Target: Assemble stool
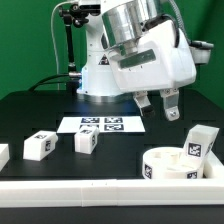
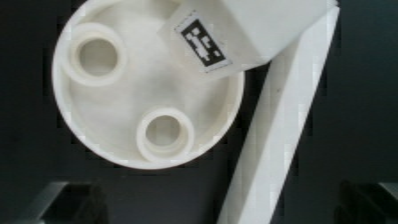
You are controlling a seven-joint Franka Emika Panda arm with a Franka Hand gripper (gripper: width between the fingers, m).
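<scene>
Your hand hangs above the bench with its jaws mostly open and nothing between them. The seat lies below it and toward the exterior view's right, pressed against the long white rail at the bench's near edge. The hand and the seat are well apart in height.

The wrist view looks down on the seat, showing 2 open holes and the rail running along its rim. 1 leg overlaps that rim. In the exterior view this leg stands at the seat's right side, and you cannot tell whether it sits in a hole or only leans there.

The step looks like a move toward a loose leg in front of the marker board. To do it well:
- Center the jaws over your target before you lower.
- Come straight down, keeping clear of the rail.
- Close only when both fingers flank the part evenly.

2 more legs lie loose on the exterior view's left, in front of the marker board.
</scene>
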